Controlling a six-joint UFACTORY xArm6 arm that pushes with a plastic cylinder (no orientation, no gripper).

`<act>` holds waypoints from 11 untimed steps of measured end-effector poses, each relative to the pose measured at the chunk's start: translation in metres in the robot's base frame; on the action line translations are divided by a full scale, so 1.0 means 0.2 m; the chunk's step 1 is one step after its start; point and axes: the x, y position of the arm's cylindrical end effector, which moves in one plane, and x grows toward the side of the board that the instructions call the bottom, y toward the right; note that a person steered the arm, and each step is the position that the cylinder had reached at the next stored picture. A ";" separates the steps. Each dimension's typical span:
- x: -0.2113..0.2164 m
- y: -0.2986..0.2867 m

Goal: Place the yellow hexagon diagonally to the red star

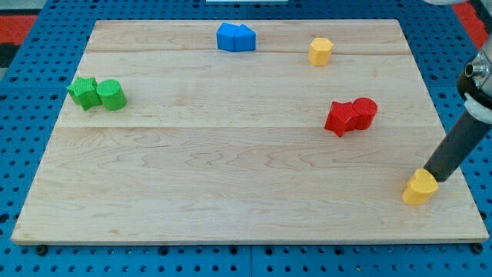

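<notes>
I have no pincer, and my tip touches a yellow block at the table's lower right, while the yellow hexagon sits untouched, above-left of the red star

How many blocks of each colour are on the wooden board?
Green: 2, the green star block and the green cylinder block
Blue: 2, a touching pair of blue blocks
Yellow: 2, the yellow hexagon block and the yellow block beside my tip
Red: 2, the red star block and the red cylinder block
Total: 8
</notes>
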 end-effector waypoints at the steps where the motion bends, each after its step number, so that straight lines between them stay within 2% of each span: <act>1: -0.26 0.16; 3: -0.98 -0.07; 4: -1.26 -0.39; 5: -1.34 -0.63; 6: -1.11 -0.70; 8: -1.00 -1.09; 9: -0.88 -1.21; 11: -0.53 -1.07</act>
